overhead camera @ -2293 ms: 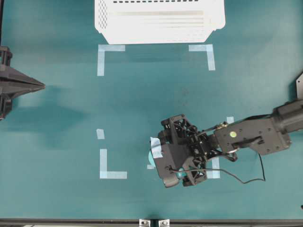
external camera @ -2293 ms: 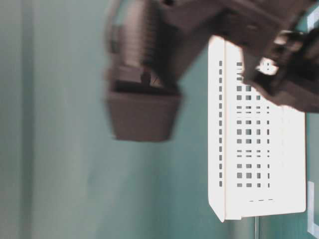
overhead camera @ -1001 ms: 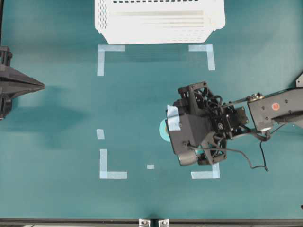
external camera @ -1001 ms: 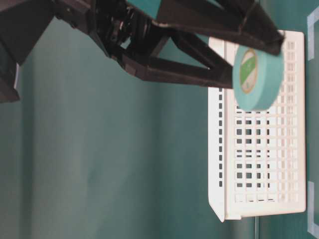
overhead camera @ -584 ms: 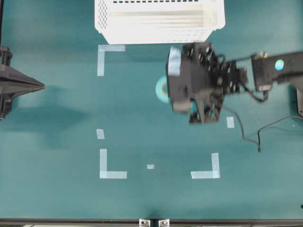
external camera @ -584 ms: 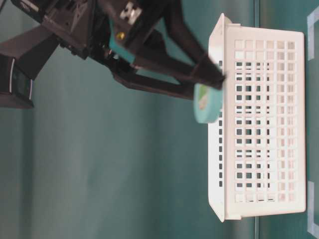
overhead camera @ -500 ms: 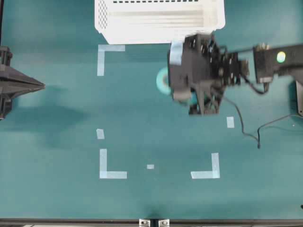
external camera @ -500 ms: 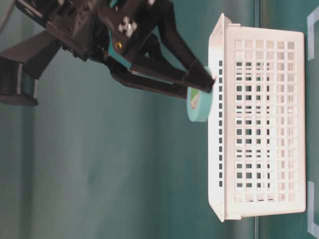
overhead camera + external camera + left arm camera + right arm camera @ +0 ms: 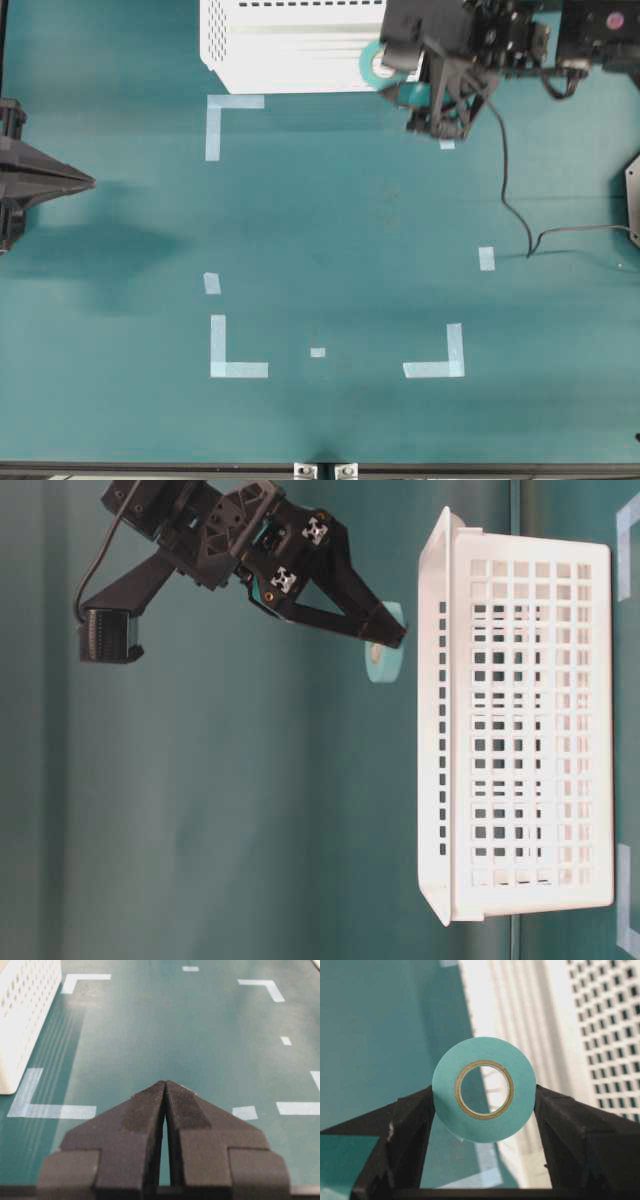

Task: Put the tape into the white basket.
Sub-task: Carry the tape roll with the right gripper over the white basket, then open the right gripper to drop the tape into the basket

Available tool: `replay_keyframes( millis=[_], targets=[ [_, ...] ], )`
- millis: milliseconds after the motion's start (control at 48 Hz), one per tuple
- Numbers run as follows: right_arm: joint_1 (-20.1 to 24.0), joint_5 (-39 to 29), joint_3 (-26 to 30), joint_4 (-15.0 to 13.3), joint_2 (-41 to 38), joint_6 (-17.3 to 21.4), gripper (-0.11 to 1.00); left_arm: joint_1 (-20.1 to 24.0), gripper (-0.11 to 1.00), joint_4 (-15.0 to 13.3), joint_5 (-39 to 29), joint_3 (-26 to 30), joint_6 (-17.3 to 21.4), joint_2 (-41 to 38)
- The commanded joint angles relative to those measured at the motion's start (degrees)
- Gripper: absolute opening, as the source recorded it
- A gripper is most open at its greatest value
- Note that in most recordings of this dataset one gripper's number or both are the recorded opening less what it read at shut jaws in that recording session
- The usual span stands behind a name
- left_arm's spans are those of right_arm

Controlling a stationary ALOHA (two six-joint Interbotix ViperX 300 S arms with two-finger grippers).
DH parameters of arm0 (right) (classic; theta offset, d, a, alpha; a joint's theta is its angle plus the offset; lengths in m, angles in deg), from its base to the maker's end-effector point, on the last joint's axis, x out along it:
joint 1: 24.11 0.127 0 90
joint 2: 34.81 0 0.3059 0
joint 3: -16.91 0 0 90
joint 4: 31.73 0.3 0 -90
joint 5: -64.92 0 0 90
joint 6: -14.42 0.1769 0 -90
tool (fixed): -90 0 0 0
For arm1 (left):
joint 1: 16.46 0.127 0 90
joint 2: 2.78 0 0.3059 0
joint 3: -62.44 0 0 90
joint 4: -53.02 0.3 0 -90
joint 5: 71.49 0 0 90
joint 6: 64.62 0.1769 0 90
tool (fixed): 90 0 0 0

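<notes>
The left tool (image 9: 88,182) sits at the left edge of the overhead view, cut off by the frame, only its pointed tip visible. The left wrist view shows its 2 fingers (image 9: 145,1125) pressed together, clenched on nothing, above bare teal table (image 9: 330,230).

The white basket (image 9: 300,50) is cropped by the top edge of the overhead view; its far rim is out of sight there. The table-level view shows its full perforated side wall (image 9: 520,720) and open table between the pale blue corner marks (image 9: 235,110).

The tape (image 9: 375,62) is mostly hidden overhead under the right tool (image 9: 395,65), at the basket's near right corner. The table-level view shows the tape (image 9: 383,640) lifted, apart from the rim, beside the basket's open side. The right wrist view shows the right tool (image 9: 484,1097) grasping the mint-green roll (image 9: 484,1090) by its outer edge, basket ribs visible through the hole.
</notes>
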Motion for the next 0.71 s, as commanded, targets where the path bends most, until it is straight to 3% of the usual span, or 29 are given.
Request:
replay_keyframes(
  millis=[0,271,688],
  targets=[
    [-2.37,1.05,0.53,-0.18,1.76,0.26,0.68,-0.18,-0.11,-0.09,0.35,0.70,-0.09,-0.53],
    [-7.47,4.57,-0.70,-0.18,1.93,0.53,0.68,-0.18,-0.11,-0.09,0.44,0.70,-0.09,-0.53],
    [-11.43,11.07,-4.66,0.18,1.85,0.70,0.68,-0.09,-0.11,-0.09,0.62,0.62,-0.09,-0.53]
  ],
)
